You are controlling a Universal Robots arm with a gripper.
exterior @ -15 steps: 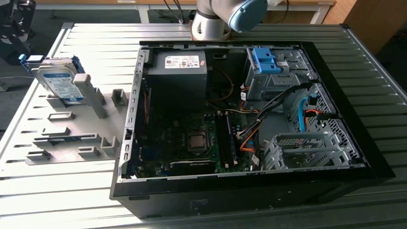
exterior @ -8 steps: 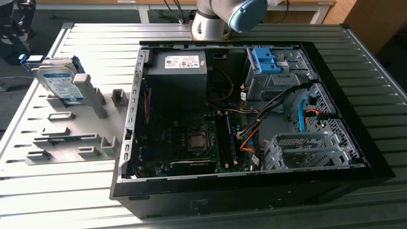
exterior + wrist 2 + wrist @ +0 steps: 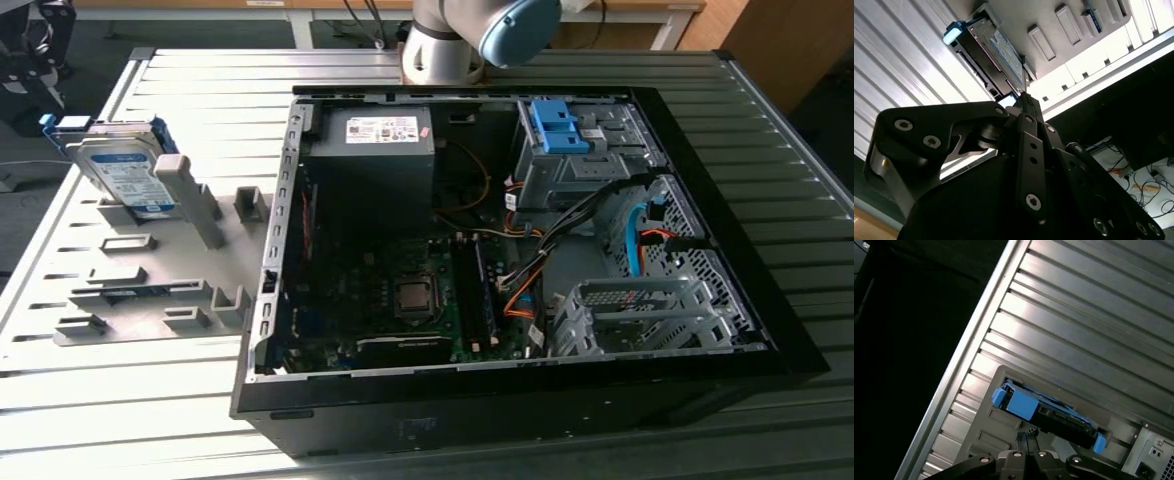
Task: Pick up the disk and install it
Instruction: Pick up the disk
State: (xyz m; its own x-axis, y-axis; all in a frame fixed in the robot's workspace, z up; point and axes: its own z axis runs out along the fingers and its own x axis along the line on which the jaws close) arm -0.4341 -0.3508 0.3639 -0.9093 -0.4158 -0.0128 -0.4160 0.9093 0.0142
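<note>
Silver disk, blue-framed, white-blue label, leaning in grey rack; hand pressed together, empty.

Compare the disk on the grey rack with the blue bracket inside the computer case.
The disk carries a silver drive with a white-and-blue label; the blue bracket is bare plastic. The disk stands on edge, leaning, in the grey rack outside the computer case; the blue bracket lies on the metal drive cage inside it. Both show bright blue plastic.
</note>
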